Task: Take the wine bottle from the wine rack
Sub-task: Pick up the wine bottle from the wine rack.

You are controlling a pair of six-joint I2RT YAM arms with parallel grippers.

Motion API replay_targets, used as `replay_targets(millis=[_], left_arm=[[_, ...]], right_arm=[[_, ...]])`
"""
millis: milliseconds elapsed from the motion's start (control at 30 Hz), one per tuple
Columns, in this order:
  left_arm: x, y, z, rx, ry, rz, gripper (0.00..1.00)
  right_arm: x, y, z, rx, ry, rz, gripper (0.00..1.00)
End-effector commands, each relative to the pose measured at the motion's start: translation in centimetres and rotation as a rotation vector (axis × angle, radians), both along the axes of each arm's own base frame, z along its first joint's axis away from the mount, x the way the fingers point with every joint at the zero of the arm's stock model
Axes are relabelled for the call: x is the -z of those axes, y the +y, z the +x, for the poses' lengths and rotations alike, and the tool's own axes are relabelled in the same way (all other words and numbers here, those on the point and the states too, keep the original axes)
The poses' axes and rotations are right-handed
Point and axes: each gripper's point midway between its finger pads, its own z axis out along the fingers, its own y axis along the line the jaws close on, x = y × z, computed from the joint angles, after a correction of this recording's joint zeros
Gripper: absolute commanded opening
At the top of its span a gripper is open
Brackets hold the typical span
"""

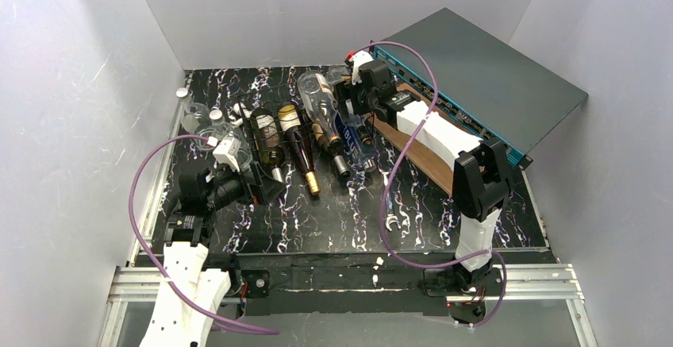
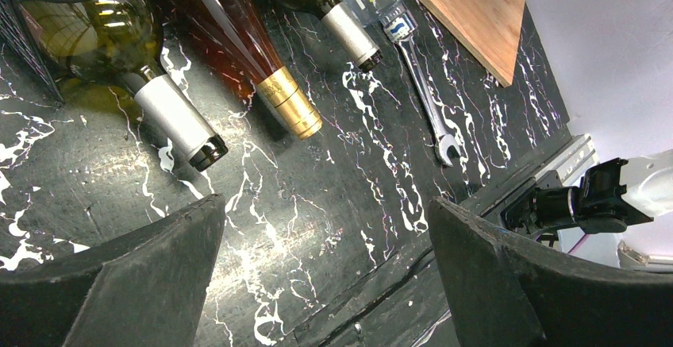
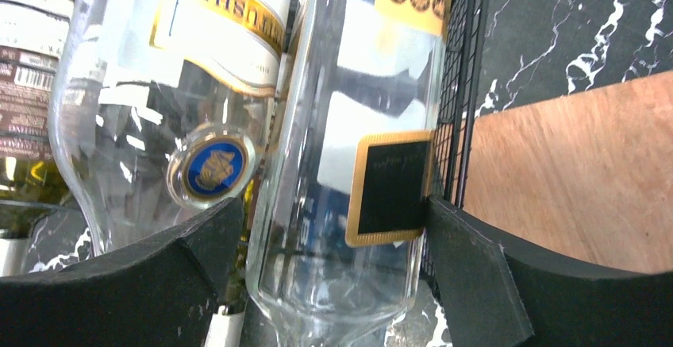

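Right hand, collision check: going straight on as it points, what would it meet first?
Most likely the clear bottle with the black-and-gold label, between the open fingers of the right hand; depth is unclear.

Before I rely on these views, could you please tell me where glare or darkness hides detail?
Top external: evenly lit, bright walls, no harsh glare. Left wrist: sharp, with sheen on the marbled tabletop and a highlight on the silver bottle neck. Right wrist: white reflections wash across the clear bottle; the right fingers are featureless black.
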Motion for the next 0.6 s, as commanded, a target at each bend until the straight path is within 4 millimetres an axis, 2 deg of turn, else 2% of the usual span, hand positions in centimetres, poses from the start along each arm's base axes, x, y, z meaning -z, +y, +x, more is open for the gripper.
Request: replay_targets(millis=[0, 200, 333, 400, 567], left_arm=[[-0.5, -0.2, -0.2, 0.023, -0.014, -0.004, 0.98], [-0.5, -0.2, -0.2, 0.024, -0.015, -0.004, 0.98], [-0.5, -0.2, -0.2, 0.024, -0.017, -0.004, 0.98], [-0.5, -0.2, -0.2, 0.024, -0.017, -0.004, 0.98], [-0.6, -0.2, -0.2, 0.025, -0.019, -0.004, 0.98]], right_arm=[[-1.8, 0.9, 1.7, 0.02, -0.056, 0.04, 0.94], [-0.6, 1.0, 2.0, 0.035, -0.03, 0.029, 0.92], [-0.4, 0.9, 2.1, 0.041, -0.026, 0.028, 0.87], [-0.5, 0.9, 2.1, 0.045, -0.029, 0.03, 0.78], [-1.7, 0.7, 2.1, 0.049, -0.053, 0.04, 0.41]])
